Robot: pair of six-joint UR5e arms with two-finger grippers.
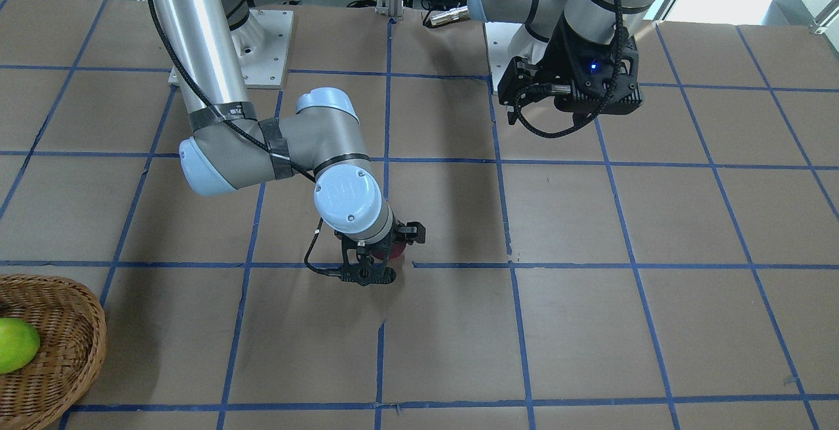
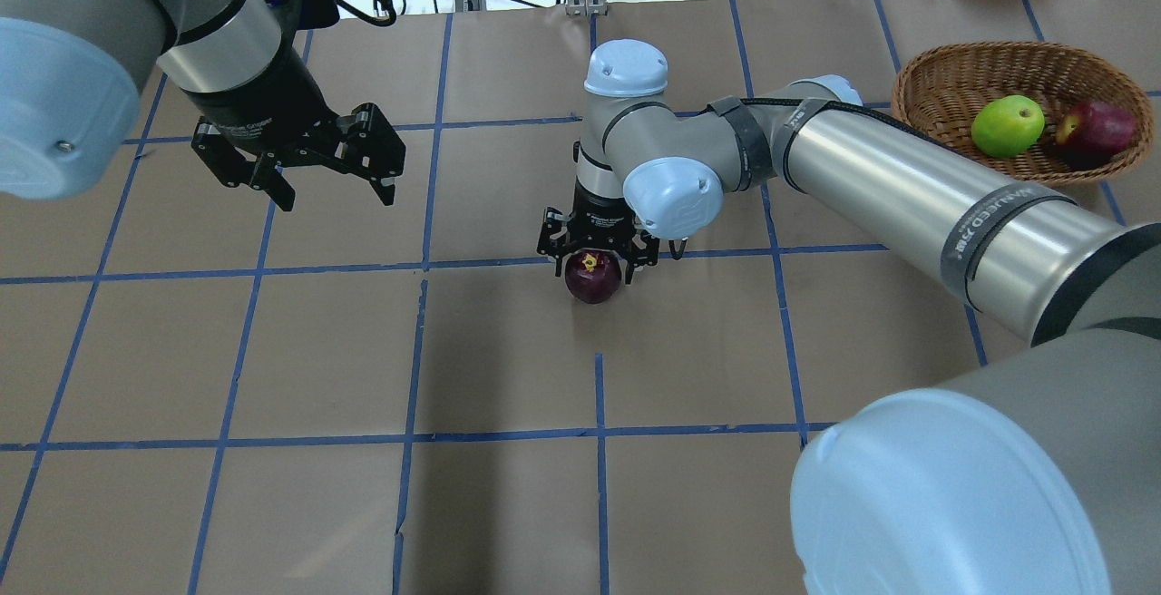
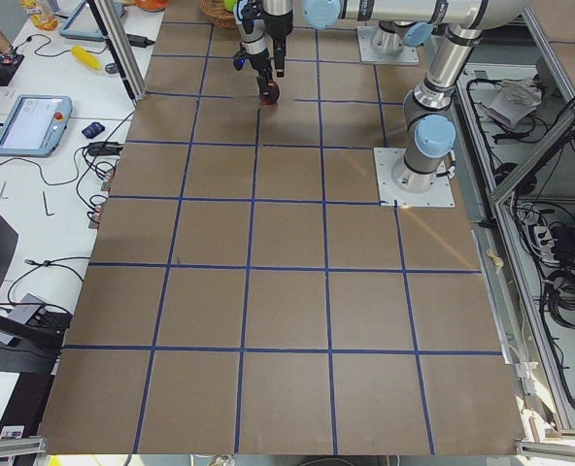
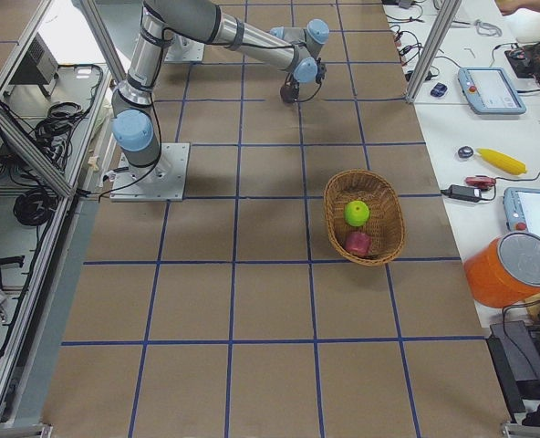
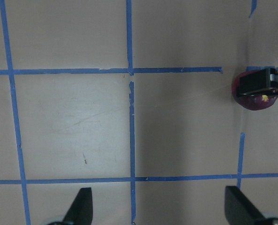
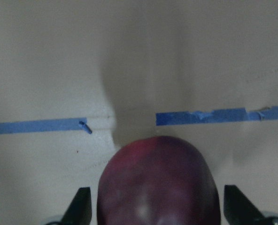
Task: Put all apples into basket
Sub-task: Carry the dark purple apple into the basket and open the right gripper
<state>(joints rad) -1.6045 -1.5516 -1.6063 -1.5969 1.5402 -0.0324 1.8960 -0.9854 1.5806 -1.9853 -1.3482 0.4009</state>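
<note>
The dark maroon apple [image 2: 593, 277] sits on the table near the middle, and shows large in the right wrist view [image 6: 158, 183]. My right gripper [image 2: 594, 261] is lowered over it, open, with one finger on each side of the apple. The wicker basket [image 2: 943, 78] stands at the far right and holds the lime green apple [image 2: 1007, 125] and the streaky red apple [image 2: 1097, 131]. My left gripper [image 2: 336, 196] is open and empty, held above the table's far left. Its wrist view shows the maroon apple [image 5: 254, 99] off to the side.
Brown table paper with a blue tape grid [image 2: 599, 432]. The side table beyond the basket holds an orange container [image 4: 512, 269], a yellow item [image 4: 500, 161] and tablets [image 4: 489, 88]. The arm base plates [image 1: 265, 46] stand at the robot's edge.
</note>
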